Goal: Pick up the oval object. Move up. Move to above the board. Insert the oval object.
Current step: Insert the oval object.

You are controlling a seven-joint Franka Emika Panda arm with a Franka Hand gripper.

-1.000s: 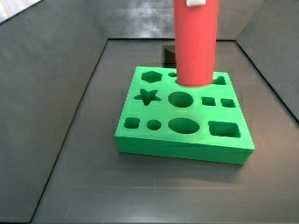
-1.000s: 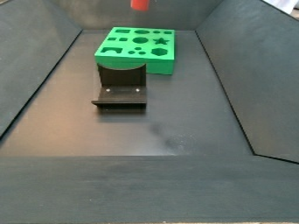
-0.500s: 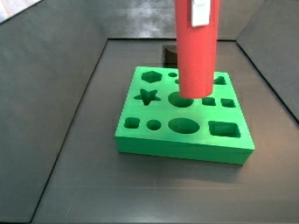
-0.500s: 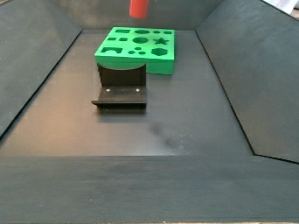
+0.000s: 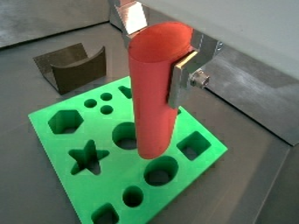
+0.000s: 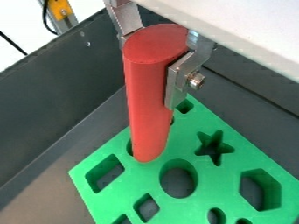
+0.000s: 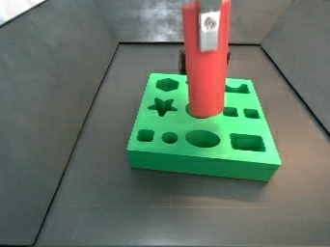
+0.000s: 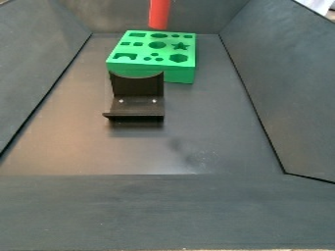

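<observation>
While gripper clamps oval object, board holes lie vacant

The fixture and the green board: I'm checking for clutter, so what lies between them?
Only bare dark floor separates the fixture from the board in a side view. The end effector holds the oval object above the board.

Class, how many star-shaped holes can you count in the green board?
1. The star hole is in the board, beside the oval object gripped by the end effector above the board. The rod may hide other holes.
</observation>
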